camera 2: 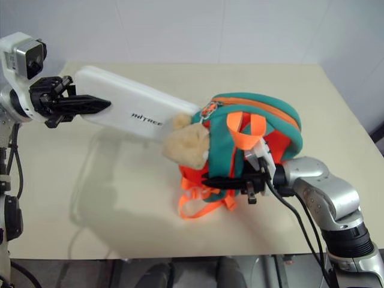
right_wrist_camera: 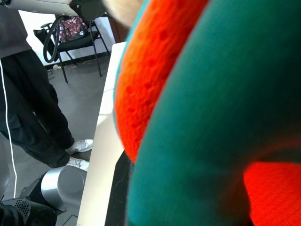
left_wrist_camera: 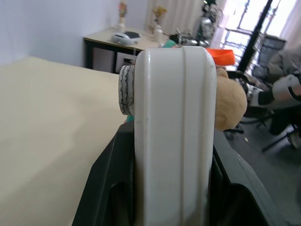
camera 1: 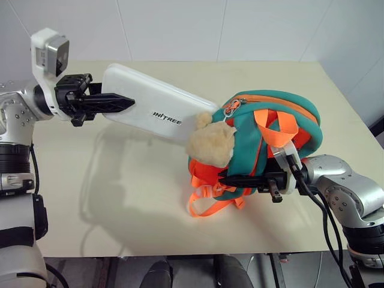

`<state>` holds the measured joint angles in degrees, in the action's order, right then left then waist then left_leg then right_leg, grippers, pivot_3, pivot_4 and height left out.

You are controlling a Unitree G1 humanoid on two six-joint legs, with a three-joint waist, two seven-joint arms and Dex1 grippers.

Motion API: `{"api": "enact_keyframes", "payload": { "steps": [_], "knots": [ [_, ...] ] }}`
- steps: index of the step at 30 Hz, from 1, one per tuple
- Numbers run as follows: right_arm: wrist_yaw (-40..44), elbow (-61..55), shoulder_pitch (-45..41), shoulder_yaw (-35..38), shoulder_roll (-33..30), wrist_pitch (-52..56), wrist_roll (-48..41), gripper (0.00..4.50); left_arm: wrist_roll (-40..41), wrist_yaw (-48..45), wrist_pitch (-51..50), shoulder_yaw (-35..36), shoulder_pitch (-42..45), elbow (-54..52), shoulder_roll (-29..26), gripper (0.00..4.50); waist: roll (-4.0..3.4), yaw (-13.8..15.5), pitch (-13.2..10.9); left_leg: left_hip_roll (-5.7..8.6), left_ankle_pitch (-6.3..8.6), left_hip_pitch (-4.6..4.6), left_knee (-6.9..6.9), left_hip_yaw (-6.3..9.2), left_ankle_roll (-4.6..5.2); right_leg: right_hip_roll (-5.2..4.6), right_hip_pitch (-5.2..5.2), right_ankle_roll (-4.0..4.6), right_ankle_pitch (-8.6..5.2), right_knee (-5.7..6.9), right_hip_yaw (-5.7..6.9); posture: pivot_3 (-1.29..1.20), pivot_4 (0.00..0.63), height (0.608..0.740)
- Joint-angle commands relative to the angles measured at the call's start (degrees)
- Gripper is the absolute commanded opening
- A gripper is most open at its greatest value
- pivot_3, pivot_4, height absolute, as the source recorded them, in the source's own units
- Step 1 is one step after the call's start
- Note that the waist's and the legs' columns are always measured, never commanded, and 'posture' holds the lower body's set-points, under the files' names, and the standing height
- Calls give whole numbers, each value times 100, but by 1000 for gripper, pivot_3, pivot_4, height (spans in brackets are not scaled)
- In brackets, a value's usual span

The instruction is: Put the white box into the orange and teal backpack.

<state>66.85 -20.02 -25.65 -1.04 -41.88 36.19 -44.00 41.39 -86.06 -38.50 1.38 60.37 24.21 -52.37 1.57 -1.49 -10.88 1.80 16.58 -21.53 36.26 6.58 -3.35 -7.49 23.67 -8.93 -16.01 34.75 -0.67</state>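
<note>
Left eye view shows the white box [camera 1: 153, 108] held above the table [camera 1: 120, 198], its far end at the orange and teal backpack [camera 1: 264, 141] beside the plush toy [camera 1: 211, 144]; the left gripper [camera 1: 123, 102] clamps its outer end, probably to feed it in. Below the backpack's opening, the right gripper [camera 1: 231, 179] is pinched shut on its fabric, seemingly to steady it.

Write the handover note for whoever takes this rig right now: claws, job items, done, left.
Left claw: shut on the white box, held in the air above the table, far end at the backpack's zipper.
Right claw: shut on the orange and teal backpack, holding it up on the table.
Done: box lifted, aimed at the backpack.
Left: push the box inside, then release.
</note>
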Motion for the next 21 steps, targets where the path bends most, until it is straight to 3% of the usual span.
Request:
{"api": "enact_keyframes", "payload": {
  "steps": [1,12,21],
  "knots": [
    [-25,-109,-59,93,70,-112,-25,632,486,-644,-30,14,359,-369,-52,1335,0,-2,0,0,0,0,1,0,0,0,0,0,0,0,0,0,150,740],
    [-26,-51,-91,60,169,-145,79,632,17,-597,323,-274,267,-645,257,1335,0,-4,0,0,0,0,7,0,0,1,-1,0,0,3,-1,0,150,740],
    [-62,33,-155,6,258,-144,179,632,-340,499,248,-239,-19,-1344,980,1335,0,1,0,0,0,0,14,0,0,0,-2,0,0,9,-1,0,150,740]
  ]
}}
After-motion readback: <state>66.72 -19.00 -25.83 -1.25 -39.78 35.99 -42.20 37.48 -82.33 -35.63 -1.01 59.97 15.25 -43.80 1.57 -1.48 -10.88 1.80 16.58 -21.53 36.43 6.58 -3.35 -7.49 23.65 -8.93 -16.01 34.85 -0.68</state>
